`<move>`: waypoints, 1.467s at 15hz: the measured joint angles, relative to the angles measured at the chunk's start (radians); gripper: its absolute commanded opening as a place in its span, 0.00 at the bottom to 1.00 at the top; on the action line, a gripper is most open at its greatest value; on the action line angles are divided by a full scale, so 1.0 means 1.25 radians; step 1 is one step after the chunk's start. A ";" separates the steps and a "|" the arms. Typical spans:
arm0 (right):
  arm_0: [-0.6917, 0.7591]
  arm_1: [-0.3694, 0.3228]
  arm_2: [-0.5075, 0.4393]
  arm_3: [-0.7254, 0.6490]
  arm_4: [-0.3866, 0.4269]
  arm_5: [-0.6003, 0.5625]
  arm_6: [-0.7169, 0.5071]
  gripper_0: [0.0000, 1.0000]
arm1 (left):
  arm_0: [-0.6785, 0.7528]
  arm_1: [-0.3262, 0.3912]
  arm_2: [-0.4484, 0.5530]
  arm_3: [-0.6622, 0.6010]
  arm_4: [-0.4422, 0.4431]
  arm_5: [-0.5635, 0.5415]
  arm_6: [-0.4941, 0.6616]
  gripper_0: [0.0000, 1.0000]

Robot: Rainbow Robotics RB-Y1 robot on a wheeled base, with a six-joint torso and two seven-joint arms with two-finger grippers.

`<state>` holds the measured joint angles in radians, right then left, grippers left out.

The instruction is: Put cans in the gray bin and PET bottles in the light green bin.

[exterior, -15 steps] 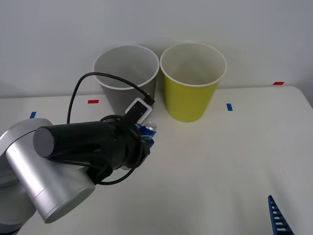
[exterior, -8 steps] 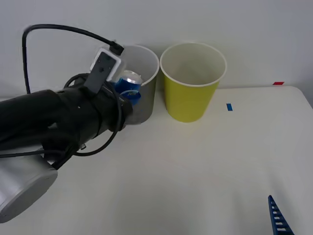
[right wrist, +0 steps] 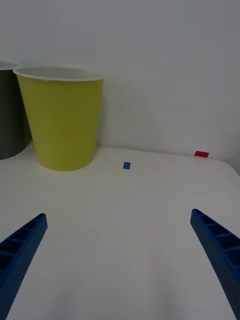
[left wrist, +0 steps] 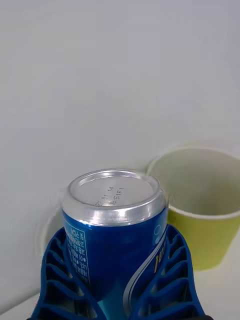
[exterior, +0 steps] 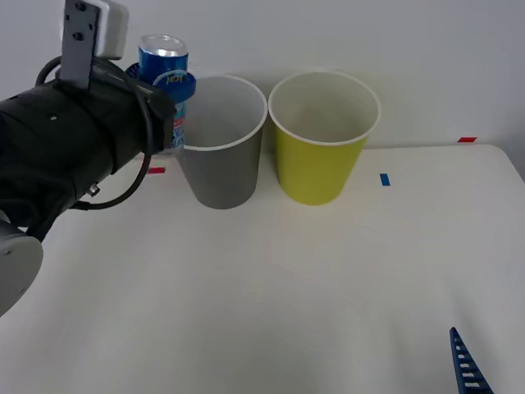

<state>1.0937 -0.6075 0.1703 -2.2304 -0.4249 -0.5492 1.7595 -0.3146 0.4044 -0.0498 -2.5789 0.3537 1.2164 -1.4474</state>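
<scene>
My left gripper (exterior: 170, 89) is shut on a small blue can (exterior: 164, 59) with a silver top and holds it upright in the air, above and just left of the gray bin's (exterior: 223, 164) white rim. In the left wrist view the blue ribbed fingers (left wrist: 57, 270) wrap the can (left wrist: 114, 235), and the light green bin (left wrist: 205, 235) stands behind it. The light green bin (exterior: 321, 156) stands right beside the gray one. My right gripper (right wrist: 120, 245) hovers open low over the table, facing the light green bin (right wrist: 62, 120) and the gray bin's (right wrist: 9, 115) edge. The PET bottles are out of view.
Both bins stand at the back of the white table (exterior: 328, 279), close to a white wall. Small tape marks lie on the table: red (exterior: 156, 171), blue (exterior: 385, 179) and red (exterior: 467, 139). One right fingertip (exterior: 466, 365) shows at the front right.
My left arm has lifted the can from in front of the gray bin up and to the left, to above the bin's rim. The right arm has not moved.
</scene>
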 measured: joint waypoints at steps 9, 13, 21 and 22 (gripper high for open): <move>0.000 0.000 0.000 0.000 0.000 0.000 0.000 1.00 | -0.080 -0.076 0.052 0.140 0.014 -0.157 -0.010 0.00; 0.000 0.000 0.000 0.000 0.000 0.000 0.000 1.00 | -0.087 -0.080 0.002 0.247 -0.003 -0.301 -0.010 0.00; 0.000 0.000 0.000 0.000 0.000 0.000 0.000 1.00 | -0.159 -0.081 -0.105 0.533 -0.044 -0.588 -0.011 0.00; 0.000 0.000 0.000 0.000 0.000 0.000 0.000 1.00 | -0.160 -0.083 -0.107 0.545 -0.055 -0.589 -0.012 0.00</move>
<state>1.0937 -0.6075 0.1703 -2.2304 -0.4249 -0.5492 1.7595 -0.5151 0.3012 -0.1839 -1.8983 0.2848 0.4795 -1.4620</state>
